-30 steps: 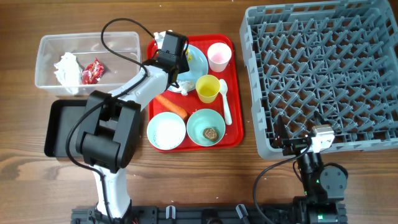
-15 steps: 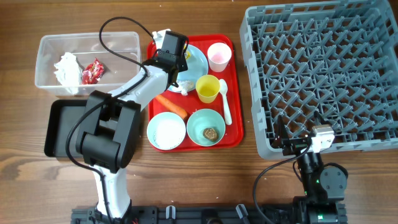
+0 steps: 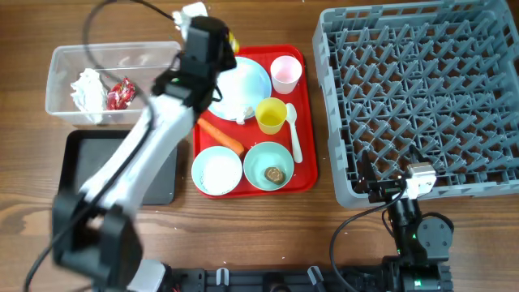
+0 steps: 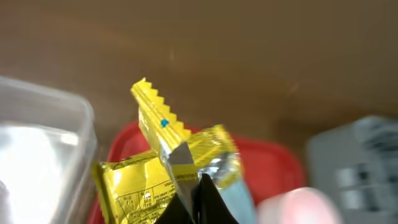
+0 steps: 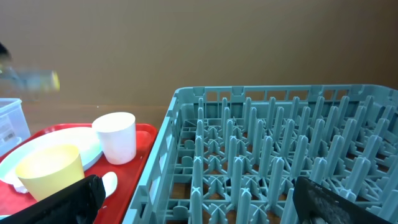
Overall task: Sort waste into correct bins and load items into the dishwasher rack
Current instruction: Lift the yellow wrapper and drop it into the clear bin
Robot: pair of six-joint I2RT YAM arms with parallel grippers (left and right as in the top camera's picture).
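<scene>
The clear tub (image 3: 113,50) holds a crumpled tissue (image 3: 87,89) and a red wrapper (image 3: 120,92); the black tray (image 3: 77,174) shows nothing inside, and the dishwasher rack (image 3: 422,97) carries no dishes. The red serving tray (image 3: 306,174) bears the plate (image 3: 247,81), pink cup (image 3: 285,73), yellow cup (image 3: 271,115), spoon (image 3: 293,134), carrot (image 3: 221,137) and two bowls. The left jaws have pinched shut on the yellow wrapper (image 4: 168,162) and risen off the plate, now between tub and red tray above the desk. The right jaws stay wide, empty, by the rack's near corner.
</scene>
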